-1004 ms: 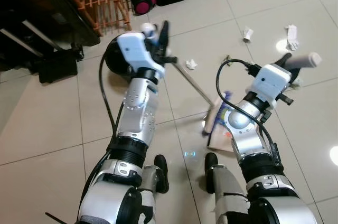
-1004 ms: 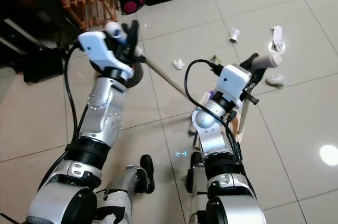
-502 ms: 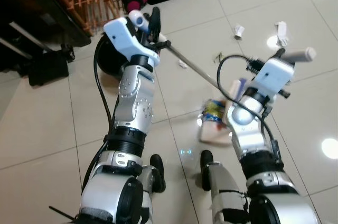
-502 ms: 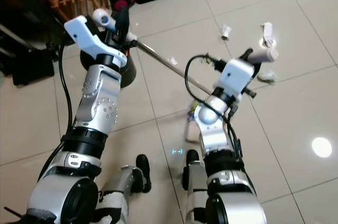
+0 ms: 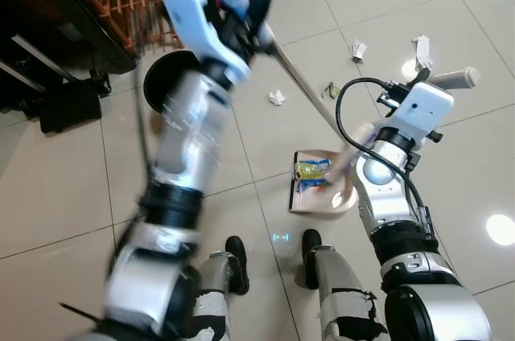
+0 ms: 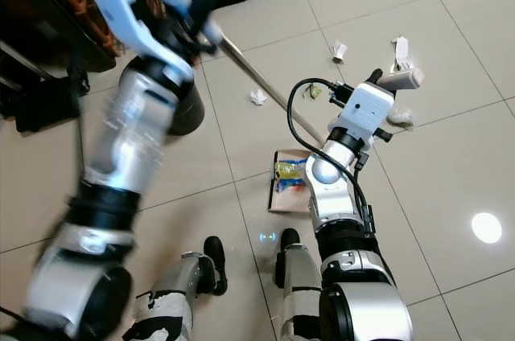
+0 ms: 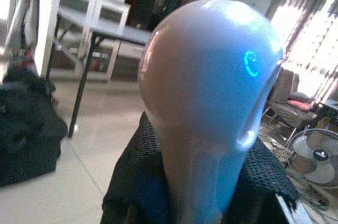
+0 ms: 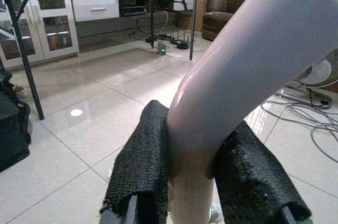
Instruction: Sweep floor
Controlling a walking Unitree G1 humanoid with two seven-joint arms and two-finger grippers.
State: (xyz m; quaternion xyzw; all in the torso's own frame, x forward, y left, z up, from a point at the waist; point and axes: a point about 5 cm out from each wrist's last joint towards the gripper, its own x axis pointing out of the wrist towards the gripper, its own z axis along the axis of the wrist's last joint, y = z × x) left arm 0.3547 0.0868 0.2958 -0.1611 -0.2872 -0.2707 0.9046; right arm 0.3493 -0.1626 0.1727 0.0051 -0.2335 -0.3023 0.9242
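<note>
**Both grippers clamped on handles, dustpan on floor betw. the arms**

L gripper is raised high, fingers closed tight round the broom handle; L wrist view shows its rounded grey top w/ a blue light. The pole slants down-right to the dustpan. L arm is blurred.

R gripper has fingers shut on the pale dustpan handle. The dustpan lies flat on the tile floor just ahead of the robot's feet, w/ a yellow wrapper inside.

Head views add paper scraps on the tiles beyond the pan, more near the R gripper, a dark round bin and wooden rack at upper L. Wrist views add a room w/ table legs, an armchair, a fan. Open tile to the R and front.
</note>
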